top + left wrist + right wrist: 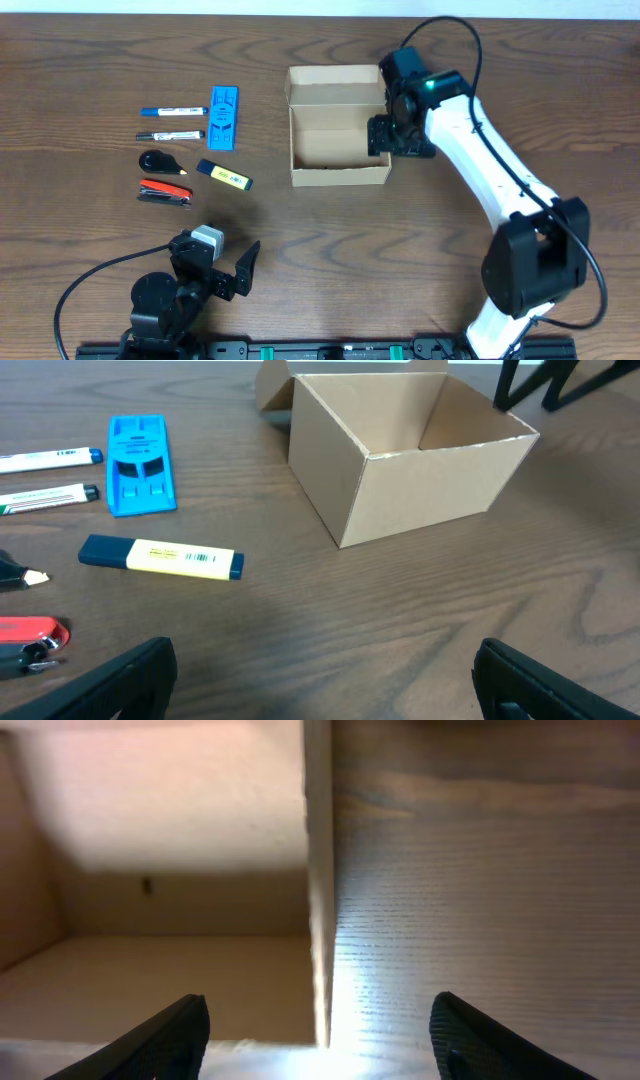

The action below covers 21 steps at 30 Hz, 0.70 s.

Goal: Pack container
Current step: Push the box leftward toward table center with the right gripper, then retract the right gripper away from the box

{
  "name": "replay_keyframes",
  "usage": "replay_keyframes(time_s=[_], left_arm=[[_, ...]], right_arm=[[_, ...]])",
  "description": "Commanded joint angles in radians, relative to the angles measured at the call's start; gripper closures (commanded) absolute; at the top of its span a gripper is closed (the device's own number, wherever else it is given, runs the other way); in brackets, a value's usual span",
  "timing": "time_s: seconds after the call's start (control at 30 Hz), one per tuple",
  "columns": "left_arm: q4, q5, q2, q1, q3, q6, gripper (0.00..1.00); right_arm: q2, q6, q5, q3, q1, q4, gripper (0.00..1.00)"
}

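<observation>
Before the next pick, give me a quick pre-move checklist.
1. Container lid flap open: ok.
2. Left gripper open, holding nothing: ok.
3. Right gripper open, holding nothing: ok.
4. Right gripper clear of the container: not ok, its jaws straddle the right wall.
5. Yellow highlighter lying flat, apart from its neighbours: ok.
6. Anything packed in the container: cannot tell, floor partly hidden by the right gripper.

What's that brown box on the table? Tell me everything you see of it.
A plain tan cardboard container, rectangular, standing upright on the wooden table, top open, flap folded back behind. Inside looks empty except a small dark mark on the floor. The right gripper straddles its right wall, jaws apart; contact unclear.
</observation>
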Motion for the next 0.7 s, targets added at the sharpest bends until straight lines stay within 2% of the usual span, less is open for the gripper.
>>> replay_keyframes(time_s=[0.0,0.23,0.4,0.57,0.6,0.67], left_arm=[[0.002,0.007,-0.007,0.005,-0.019,-0.015,0.05],[0.002,0.007,-0.007,0.005,-0.019,-0.014,0.05],[0.001,0.0,-0.007,0.005,-0.019,-0.013,0.05],[0.002,0.0,-0.007,0.006,-0.019,-0.014,0.05],[0.002,0.0,-0.007,0.006,-0.019,-0.014,0.05],[0.002,0.0,-0.007,0.006,-0.019,-0.014,0.05]], right_arm=[[-0.098,-0.044,-0.042,0.04,0.005,-0.022,0.26],[-0.264,-0.179,-0.071,0.03,-0.007,-0.104,0.3],[-0.422,-0.224,-0.071,-0.064,-0.018,-0.119,0.31],[-0.627,-0.233,-0.072,-0.24,-0.018,-0.082,0.24],[-0.666,-0.233,-0.072,-0.267,-0.018,-0.078,0.18],[-0.727,-0.232,-0.071,-0.297,-0.018,-0.076,0.13]])
